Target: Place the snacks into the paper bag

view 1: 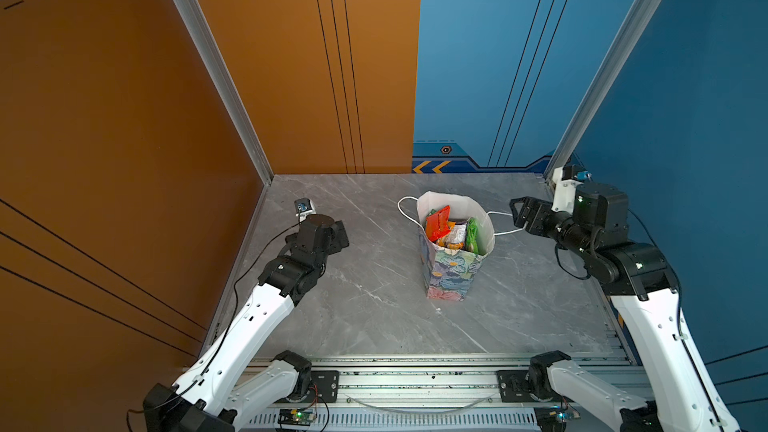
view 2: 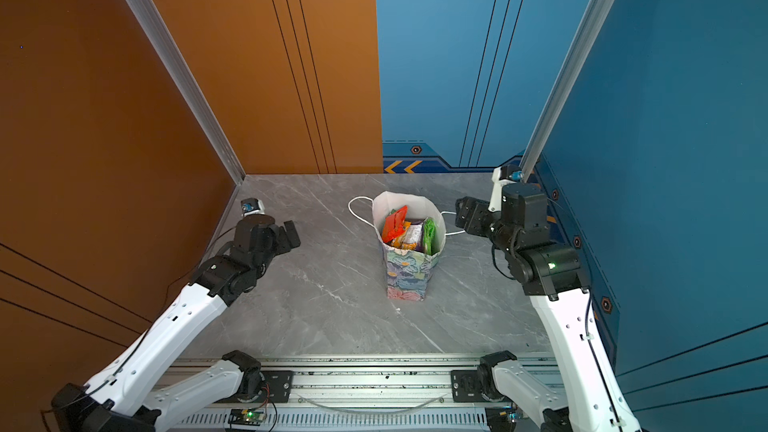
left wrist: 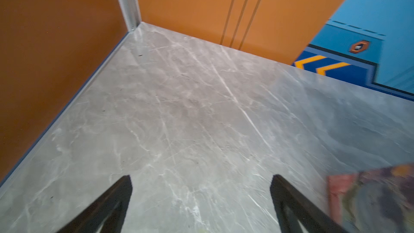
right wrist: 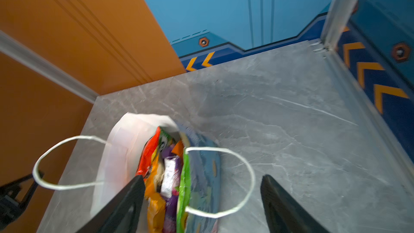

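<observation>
Right wrist view looks down into the paper bag (right wrist: 116,153), whose mouth opens upward. In both top views the bag stands upright, long axis vertical, near the middle of the surface (view 1: 365,305), a little toward 3 o'clock. The snacks (view 1: 451,232) stand on end inside it, with the red packet (view 1: 437,223) at the 9 o'clock side of the mouth and the green packet (view 1: 472,235) at the 3 o'clock side.

The right arm reaches in from 5 o'clock with its wrist turned toward 9 o'clock. The right pincer (view 1: 517,214) hangs at 3 o'clock of the bag's mouth, near a cord handle (view 1: 505,229); its jaws are spread wide and grip nothing.

The left arm rises from 7 o'clock. The left pincer (view 1: 341,236) points toward 3 o'clock, well apart from the bag, fully spread and empty above bare surface.
</observation>
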Controlling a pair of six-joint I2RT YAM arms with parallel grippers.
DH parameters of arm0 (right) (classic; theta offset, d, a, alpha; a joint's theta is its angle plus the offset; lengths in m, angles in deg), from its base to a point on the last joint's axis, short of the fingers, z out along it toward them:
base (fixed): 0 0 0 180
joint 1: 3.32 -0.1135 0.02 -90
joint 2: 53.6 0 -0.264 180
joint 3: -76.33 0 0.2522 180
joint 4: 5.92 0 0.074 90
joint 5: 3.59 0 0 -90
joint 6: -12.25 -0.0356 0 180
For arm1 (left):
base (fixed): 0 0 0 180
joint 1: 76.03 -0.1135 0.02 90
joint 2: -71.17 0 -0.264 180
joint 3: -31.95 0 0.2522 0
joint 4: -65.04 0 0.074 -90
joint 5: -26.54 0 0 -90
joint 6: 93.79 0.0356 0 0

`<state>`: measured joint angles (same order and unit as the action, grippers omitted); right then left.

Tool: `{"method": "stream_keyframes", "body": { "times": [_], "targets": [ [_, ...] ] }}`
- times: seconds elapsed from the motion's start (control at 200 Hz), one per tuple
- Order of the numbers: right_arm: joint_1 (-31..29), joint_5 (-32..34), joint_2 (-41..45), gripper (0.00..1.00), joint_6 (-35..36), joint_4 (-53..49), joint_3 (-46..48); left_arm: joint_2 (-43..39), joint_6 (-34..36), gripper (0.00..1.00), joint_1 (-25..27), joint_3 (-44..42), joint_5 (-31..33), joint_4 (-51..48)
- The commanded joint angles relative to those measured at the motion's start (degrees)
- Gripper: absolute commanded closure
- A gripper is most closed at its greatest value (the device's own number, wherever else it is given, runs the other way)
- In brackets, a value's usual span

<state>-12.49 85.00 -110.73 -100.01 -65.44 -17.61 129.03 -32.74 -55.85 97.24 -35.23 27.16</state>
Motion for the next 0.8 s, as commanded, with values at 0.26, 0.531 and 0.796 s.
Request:
{"method": "stream_keyframes", "body": {
  "times": [0.26, 0.531, 0.796],
  "targets": [
    [20.67, 2.86, -0.83, 0.16, -2.62, 20.39, 21.59, 5.32, 6.50, 0.02, -10.80, -12.86, 6.46, 20.59],
    [20.58, 8.82, -8.23, 0.12, 3.37, 41.69, 39.43, 17.04, 15.31, 0.02, -13.46, -18.87, 9.78, 40.20],
    [10.91, 15.67, -17.52, 0.08, 13.17, 58.61, 46.96, 23.46, 29.82, 0.02, -12.62, -27.14, -0.49, 64.26]
  ]
}}
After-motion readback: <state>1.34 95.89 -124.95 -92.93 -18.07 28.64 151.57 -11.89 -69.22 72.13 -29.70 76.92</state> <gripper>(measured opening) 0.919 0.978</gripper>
